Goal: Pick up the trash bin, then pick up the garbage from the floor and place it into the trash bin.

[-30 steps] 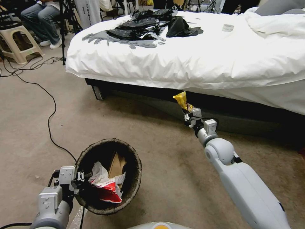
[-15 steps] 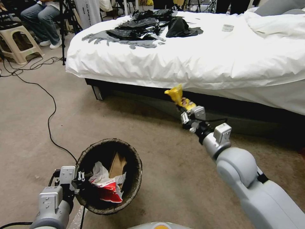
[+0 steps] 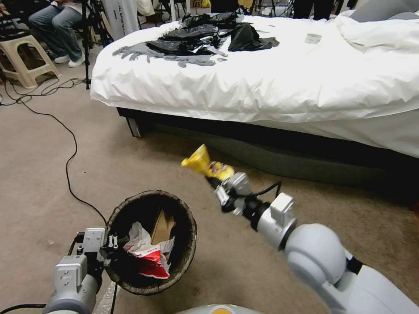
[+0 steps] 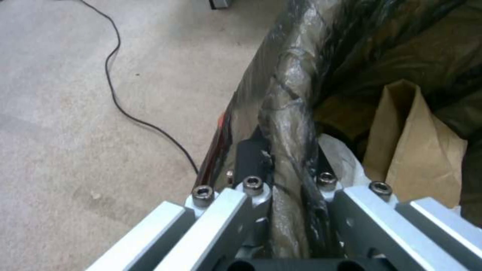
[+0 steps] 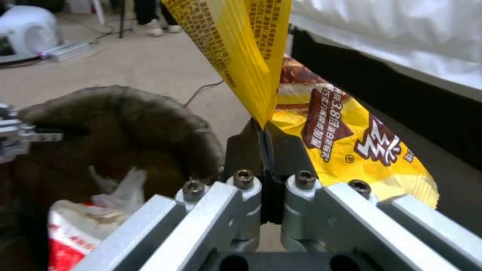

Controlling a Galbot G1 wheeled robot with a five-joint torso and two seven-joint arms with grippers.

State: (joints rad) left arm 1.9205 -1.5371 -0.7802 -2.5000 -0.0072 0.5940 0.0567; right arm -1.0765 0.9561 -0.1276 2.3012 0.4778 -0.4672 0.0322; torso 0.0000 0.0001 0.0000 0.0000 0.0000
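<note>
right gripper [image 3: 217,176] pinches one yellow wrapper [image 3: 201,161], up off the floor, just beyond the trash bin [image 3: 150,242] rim toward the bed [image 3: 270,83], its long axis pointing away from the bin. left gripper [image 3: 111,248] clamps the left rim. inside the bin: one red-and-white packet [image 3: 150,261], one brown paper [image 3: 160,226].

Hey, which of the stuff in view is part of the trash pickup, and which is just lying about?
Part of the job:
- trash bin, rim clamped by the left gripper
- yellow wrapper, pinched in the right gripper
- red-and-white packet and brown paper inside the bin

Lying about:
- bed
- black bags on it
- floor cable
- stool
</note>
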